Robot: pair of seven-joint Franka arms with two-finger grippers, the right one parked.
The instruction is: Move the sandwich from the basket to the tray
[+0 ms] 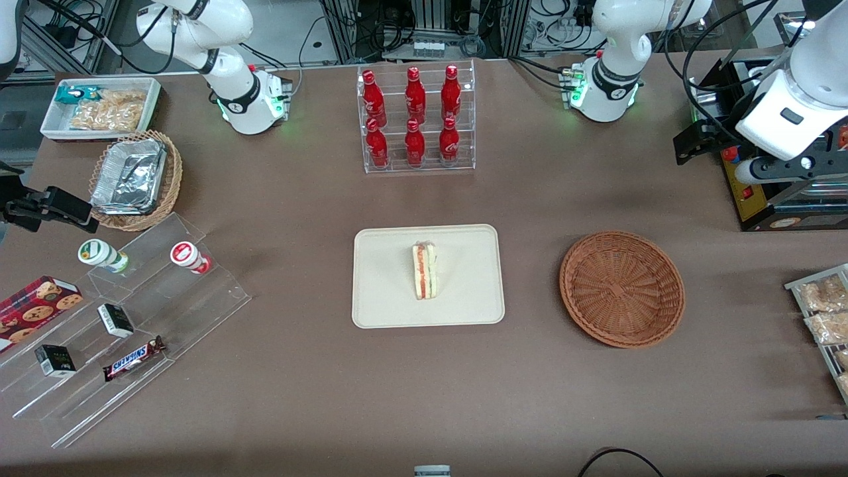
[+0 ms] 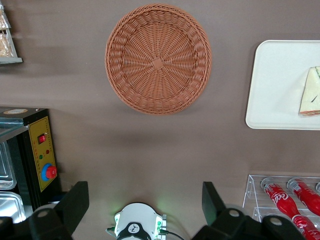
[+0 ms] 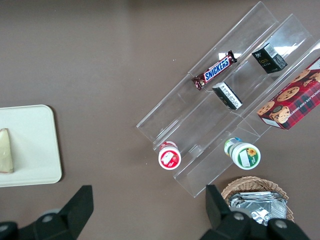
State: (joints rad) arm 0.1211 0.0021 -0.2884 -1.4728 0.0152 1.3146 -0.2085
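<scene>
The sandwich [image 1: 424, 269] lies on the cream tray [image 1: 384, 285] near its middle, cut edge with red and green layers facing up. It also shows in the left wrist view [image 2: 311, 97] on the tray [image 2: 272, 85]. The reddish-brown wicker basket [image 1: 621, 288] is empty and stands beside the tray, toward the working arm's end; the left wrist view shows it from above [image 2: 158, 59]. My left gripper [image 2: 145, 202] is open and empty, high above the table, farther from the front camera than the basket. The working arm's wrist [image 1: 788, 112] is raised at that end.
A clear rack of red bottles [image 1: 415, 119] stands farther from the front camera than the tray. A black control box [image 1: 762, 192] and a rack of snack packets [image 1: 825, 311] sit at the working arm's end. Stepped acrylic shelves with snacks [image 1: 126, 331] lie toward the parked arm's end.
</scene>
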